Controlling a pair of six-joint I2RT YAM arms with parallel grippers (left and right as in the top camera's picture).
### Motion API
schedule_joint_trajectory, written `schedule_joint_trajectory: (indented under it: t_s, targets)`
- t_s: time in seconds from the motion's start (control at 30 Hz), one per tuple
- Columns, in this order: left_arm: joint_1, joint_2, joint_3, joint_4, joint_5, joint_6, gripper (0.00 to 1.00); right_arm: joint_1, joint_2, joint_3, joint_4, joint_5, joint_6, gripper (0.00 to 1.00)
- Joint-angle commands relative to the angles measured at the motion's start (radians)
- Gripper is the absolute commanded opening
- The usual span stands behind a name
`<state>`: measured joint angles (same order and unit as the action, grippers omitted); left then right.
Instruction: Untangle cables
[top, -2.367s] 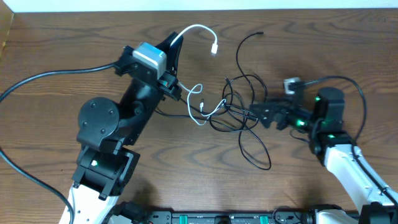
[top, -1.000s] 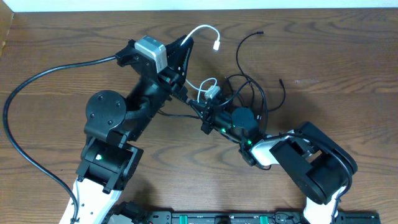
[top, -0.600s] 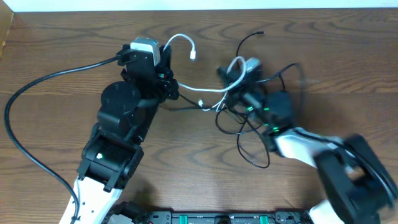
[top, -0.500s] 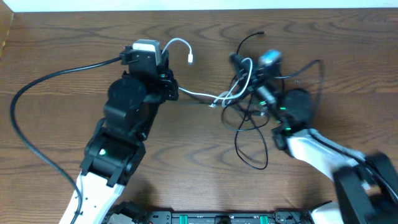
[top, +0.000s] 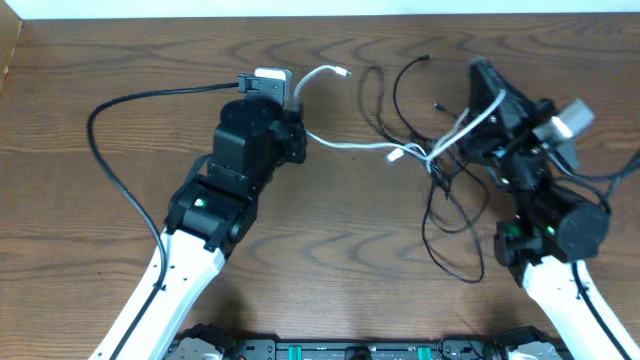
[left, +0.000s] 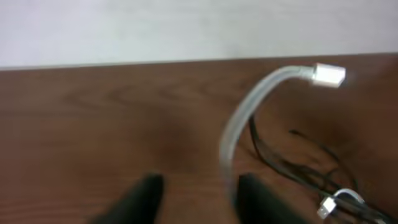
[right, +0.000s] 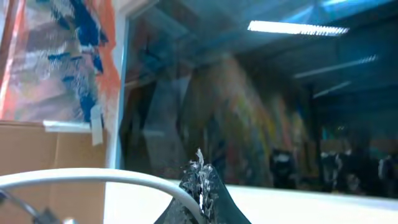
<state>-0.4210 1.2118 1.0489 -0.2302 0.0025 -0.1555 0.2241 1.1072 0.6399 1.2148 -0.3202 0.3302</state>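
Tabletop (top: 330, 230): white cable (top: 350, 147) between parted left fingers (left: 146, 193), pinched in right fingers (right: 200, 186).

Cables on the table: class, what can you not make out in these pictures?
- Overhead: which of the black cables crosses over which; strands too thin.
- Left wrist: whether the white cable touches the left tool; blurred, cut by the bottom edge.
- Right wrist: the table; view faces the room beyond the right tool.

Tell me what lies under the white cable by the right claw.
Black cables cross beneath the white cable there, on the table. Nearer the right claw, the claw's body covers what's underneath.
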Motion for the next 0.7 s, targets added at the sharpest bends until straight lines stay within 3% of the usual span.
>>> schedule_joint_trajectory:
  t_s: [0.0, 0.07, 0.13, 0.47, 0.67]
  targets:
    - [-0.002, 0.03, 0.002, -0.01, 0.114, -0.004, 0.63, -0.017, -0.024, 0.011, -0.003, 0.028, 0.006, 0.01]
    - [-0.002, 0.042, 0.002, -0.024, 0.14, -0.004, 0.79, -0.021, -0.024, 0.011, -0.003, 0.048, 0.005, 0.01]
    - [-0.002, 0.053, 0.003, -0.042, 0.144, -0.004, 0.84, -0.029, -0.025, 0.011, -0.006, 0.082, 0.001, 0.01]
    - [-0.001, 0.068, 0.002, -0.137, 0.144, -0.003, 0.91, -0.118, -0.025, 0.012, -0.003, 0.271, -0.113, 0.01]
    - [-0.002, 0.069, 0.002, -0.169, 0.144, -0.003, 0.91, -0.254, -0.025, 0.017, -0.003, 0.274, -0.087, 0.01]
